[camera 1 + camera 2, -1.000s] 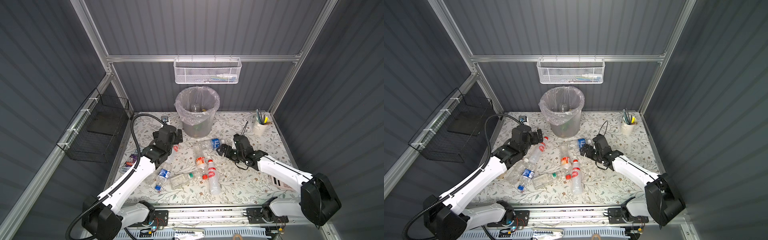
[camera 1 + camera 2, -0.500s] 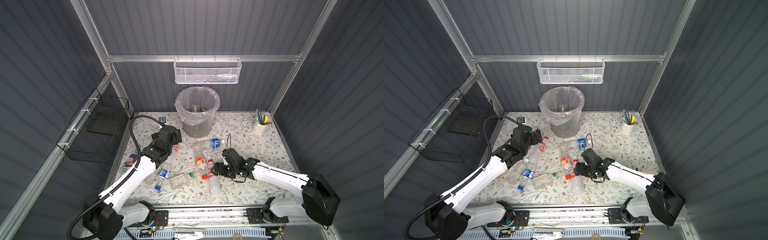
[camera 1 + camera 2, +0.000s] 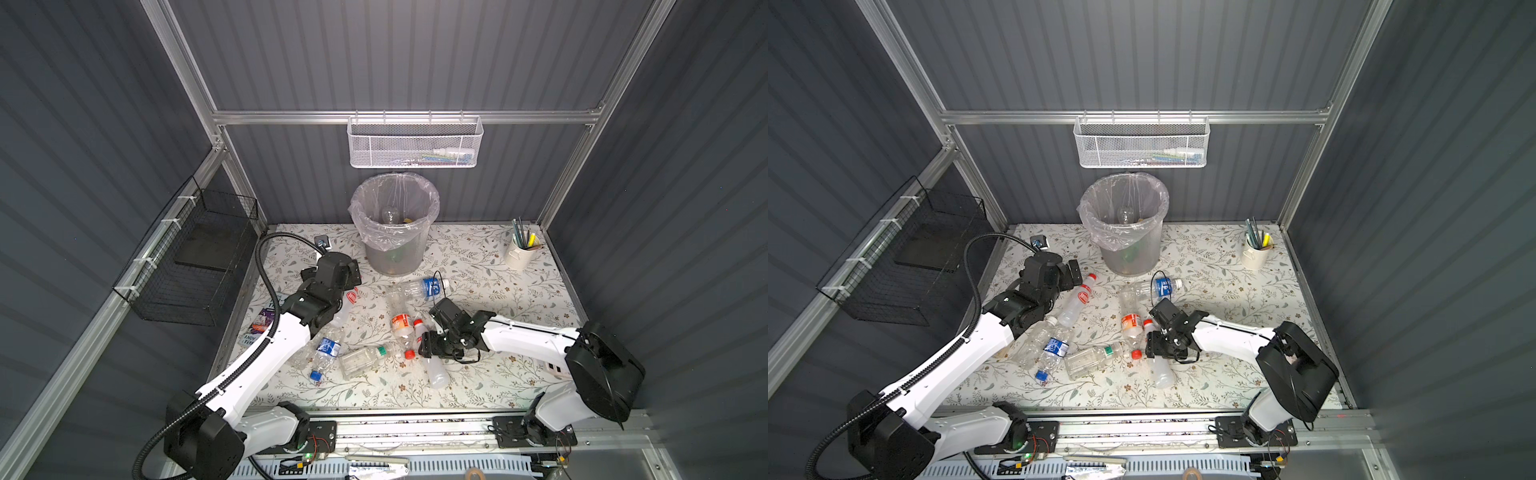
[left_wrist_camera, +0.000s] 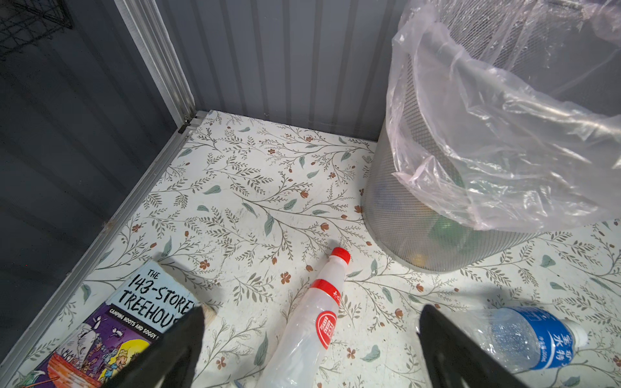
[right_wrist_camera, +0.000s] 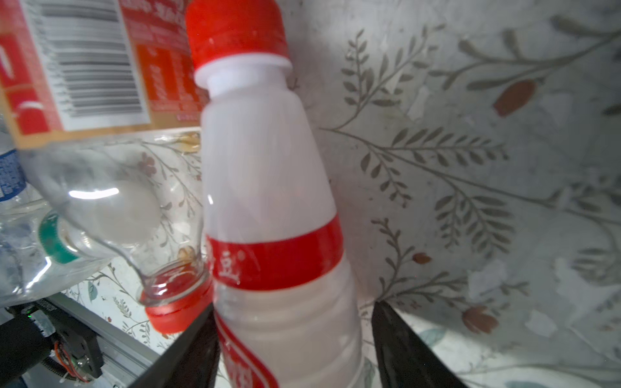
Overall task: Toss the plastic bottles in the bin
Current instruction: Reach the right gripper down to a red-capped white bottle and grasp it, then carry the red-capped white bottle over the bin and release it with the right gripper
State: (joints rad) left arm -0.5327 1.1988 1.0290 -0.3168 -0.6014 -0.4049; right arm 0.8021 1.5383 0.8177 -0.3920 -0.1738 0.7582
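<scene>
At the middle of the floral table (image 3: 478, 266), the right gripper (image 5: 294, 307) straddles the milky red-capped bottle (image 5: 268, 168): one finger is touching it and the other is just shy, so it's not clamped! Beside the bin (image 3: 395, 257), the left gripper (image 4: 311, 312) hangs with jaws wide apart above a slim red-capped bottle (image 4: 302, 349) lying on the table.

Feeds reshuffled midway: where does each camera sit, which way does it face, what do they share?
Both top views: high above the front rail, looking down and back at table, bin, left arm, right arm.
Left wrist: over open left fingers toward bin, red-capped bottle.
Right wrist: down at white bottle between right fingers.
Shared: the bin, in left wrist and top views.
</scene>
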